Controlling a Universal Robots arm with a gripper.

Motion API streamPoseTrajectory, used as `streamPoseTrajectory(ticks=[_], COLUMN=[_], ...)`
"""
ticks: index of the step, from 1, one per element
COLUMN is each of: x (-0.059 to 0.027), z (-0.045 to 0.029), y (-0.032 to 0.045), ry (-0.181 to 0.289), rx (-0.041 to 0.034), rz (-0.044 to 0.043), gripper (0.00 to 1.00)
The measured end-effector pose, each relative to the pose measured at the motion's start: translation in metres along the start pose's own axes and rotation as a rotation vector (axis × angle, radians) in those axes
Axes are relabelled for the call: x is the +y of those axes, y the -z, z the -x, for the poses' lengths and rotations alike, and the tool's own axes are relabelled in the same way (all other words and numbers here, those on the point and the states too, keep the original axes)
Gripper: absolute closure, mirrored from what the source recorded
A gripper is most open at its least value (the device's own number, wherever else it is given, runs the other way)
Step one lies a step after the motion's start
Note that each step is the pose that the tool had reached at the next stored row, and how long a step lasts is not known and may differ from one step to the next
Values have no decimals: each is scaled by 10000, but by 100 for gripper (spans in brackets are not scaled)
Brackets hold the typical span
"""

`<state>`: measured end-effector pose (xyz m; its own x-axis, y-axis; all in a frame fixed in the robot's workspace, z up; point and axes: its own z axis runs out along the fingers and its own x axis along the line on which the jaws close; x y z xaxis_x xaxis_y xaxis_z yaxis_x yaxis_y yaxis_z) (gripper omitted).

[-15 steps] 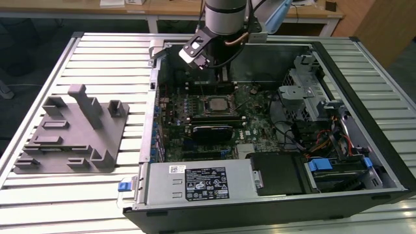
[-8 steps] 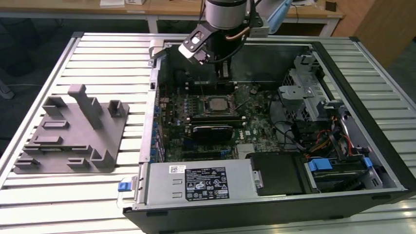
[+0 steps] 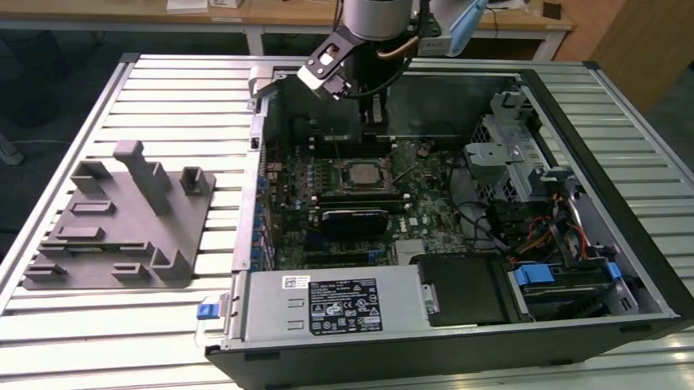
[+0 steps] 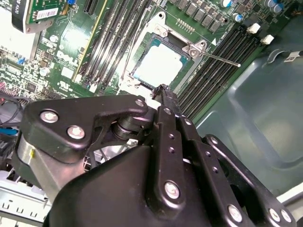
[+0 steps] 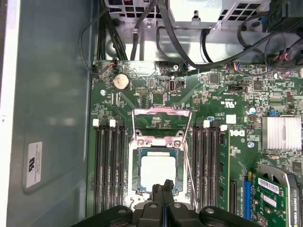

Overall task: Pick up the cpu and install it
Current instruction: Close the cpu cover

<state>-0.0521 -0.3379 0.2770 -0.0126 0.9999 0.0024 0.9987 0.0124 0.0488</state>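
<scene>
The cpu [image 5: 156,172] lies flat in the black metal-framed socket [image 5: 134,175] on the green motherboard, its silver top showing; it also appears in the second wrist view [image 4: 158,64] and in the exterior view [image 3: 363,172]. The socket's load plate [image 5: 161,120] is flipped open and its thin lever [image 4: 218,57] stands out to one side. My gripper [image 5: 163,187] hovers just above the cpu's near edge with its black fingertips [image 4: 162,91] pressed together and nothing between them. In the exterior view the gripper [image 3: 375,130] hangs inside the open computer case, behind the socket.
Memory slots [image 5: 110,165] flank the socket on both sides. A finned heatsink [image 5: 282,133] and an expansion card [image 5: 274,194] sit nearby. The case holds a power supply [image 3: 331,305], a drive cage [image 3: 509,154] and cables. A grey tray [image 3: 119,219] with upright posts stands on the exterior view's left.
</scene>
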Motion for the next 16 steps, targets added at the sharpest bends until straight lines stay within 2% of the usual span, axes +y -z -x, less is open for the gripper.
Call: streamPoseTrajectory(ticks=[9,16], x=[10,140], z=[0,2], y=[12,4], ry=[2,1], rx=[-2,0], rz=[-1,0], gripper=[89,89])
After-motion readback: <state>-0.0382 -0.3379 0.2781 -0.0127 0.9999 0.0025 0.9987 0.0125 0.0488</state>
